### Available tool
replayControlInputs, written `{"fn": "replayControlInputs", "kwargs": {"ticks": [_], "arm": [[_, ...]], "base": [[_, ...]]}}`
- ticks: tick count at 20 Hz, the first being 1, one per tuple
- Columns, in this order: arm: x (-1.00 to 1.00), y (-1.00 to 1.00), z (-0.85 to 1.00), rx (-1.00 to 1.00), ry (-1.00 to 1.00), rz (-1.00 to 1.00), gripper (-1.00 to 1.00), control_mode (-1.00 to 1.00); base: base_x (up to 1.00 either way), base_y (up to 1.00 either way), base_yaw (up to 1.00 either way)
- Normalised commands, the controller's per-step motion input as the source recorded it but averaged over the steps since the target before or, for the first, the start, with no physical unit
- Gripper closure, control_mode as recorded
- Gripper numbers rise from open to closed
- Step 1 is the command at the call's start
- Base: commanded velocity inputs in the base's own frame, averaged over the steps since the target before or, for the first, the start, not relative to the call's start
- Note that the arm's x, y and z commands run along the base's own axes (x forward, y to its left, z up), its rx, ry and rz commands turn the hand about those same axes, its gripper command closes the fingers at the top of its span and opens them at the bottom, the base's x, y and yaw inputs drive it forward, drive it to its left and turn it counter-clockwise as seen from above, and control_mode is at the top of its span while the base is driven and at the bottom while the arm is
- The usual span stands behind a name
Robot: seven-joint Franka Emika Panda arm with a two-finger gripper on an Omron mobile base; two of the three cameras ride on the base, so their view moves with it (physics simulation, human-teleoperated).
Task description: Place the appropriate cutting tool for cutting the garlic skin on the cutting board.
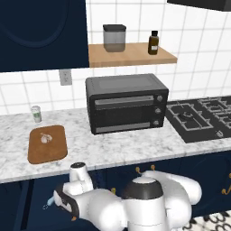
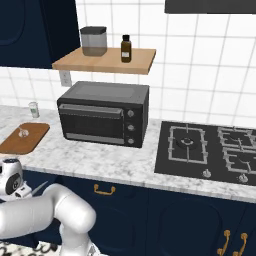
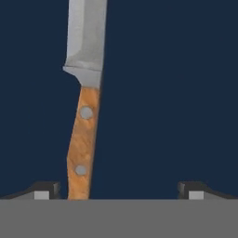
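While the knife [image 3: 82, 139] is lying between the wide-open end effector [image 3: 118, 188] fingers, ungrasped, below the desk [image 1: 117, 149] front, the pickup step is pending; closing is needed before carrying to the board [image 1: 47, 144].

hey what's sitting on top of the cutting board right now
Only the garlic, a small whitish bulb, lies on the cutting board, toward its far end. Whatever is under the board is covered.
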Motion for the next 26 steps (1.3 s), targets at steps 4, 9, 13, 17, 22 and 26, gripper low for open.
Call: {"fn": "replayControlInputs", "kwargs": {"ticks": [4, 9, 13, 17, 22, 26], "arm": [[0.11, 0.12, -0.20, 0.00, 0.08, 0.00, -1.00, -1.00], [0.16, 0.29, -0.14, -0.01, 0.07, 0.00, -1.00, -1.00], [0.06, 0.32, -0.14, -0.06, 0.04, 0.00, -1.00, -1.00], [0.00, 0.10, -0.20, -0.07, 0.00, 0.00, -1.00, -1.00], [-0.18, 0.00, -0.66, -0.05, 0.07, 0.00, -1.00, -1.00], [-0.53, -0.09, -0.85, -0.01, 0.05, 0.00, 1.00, -1.00]], "base": [[0.00, 0.00, 0.00], [0.00, 0.00, 0.00], [0.00, 0.00, 0.00], [0.00, 0.00, 0.00], [0.00, 0.00, 0.00], [0.00, 0.00, 0.00]]}}
